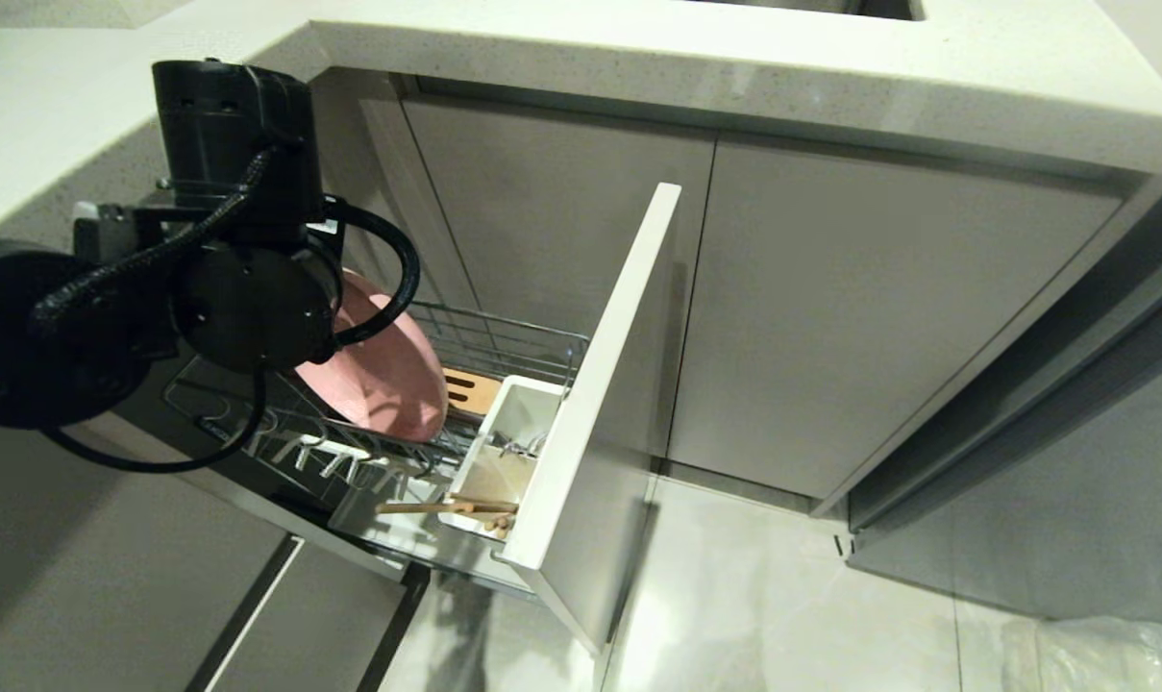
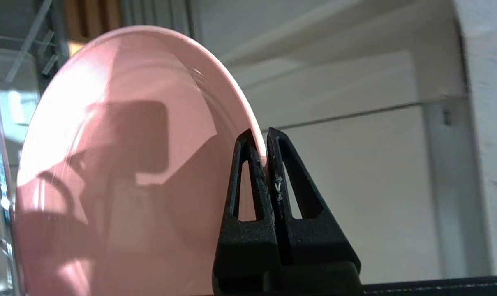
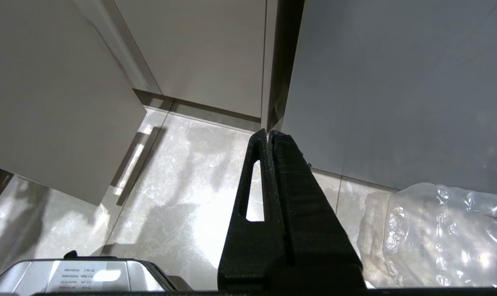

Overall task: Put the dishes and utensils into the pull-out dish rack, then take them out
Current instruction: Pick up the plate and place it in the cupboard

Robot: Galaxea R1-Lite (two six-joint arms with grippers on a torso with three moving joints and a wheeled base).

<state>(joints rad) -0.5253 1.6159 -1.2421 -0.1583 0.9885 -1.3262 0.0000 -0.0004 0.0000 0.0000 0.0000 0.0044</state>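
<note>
The pull-out dish rack [image 1: 504, 338] is drawn out from under the counter, its pale front panel [image 1: 619, 384] towards me. A large pink plate [image 1: 388, 377] stands on edge, tilted, over the rack's wires. My left gripper [image 2: 261, 136] is shut on the rim of the pink plate [image 2: 121, 164]; in the head view the left arm's black wrist hides its fingers. Pale wooden chopsticks [image 1: 451, 506] stick out of the white caddy [image 1: 504, 413], and thin metal ends [image 1: 521, 446] show inside it. My right gripper [image 3: 269, 133] hangs shut and empty over the floor.
A slotted wooden strip [image 1: 470, 387] lies behind the caddy. Grey cabinet doors [image 1: 878, 317] stand to the right of the rack under the speckled countertop [image 1: 734, 67]. A crumpled clear plastic bag [image 1: 1109, 654] lies on the tiled floor at the lower right.
</note>
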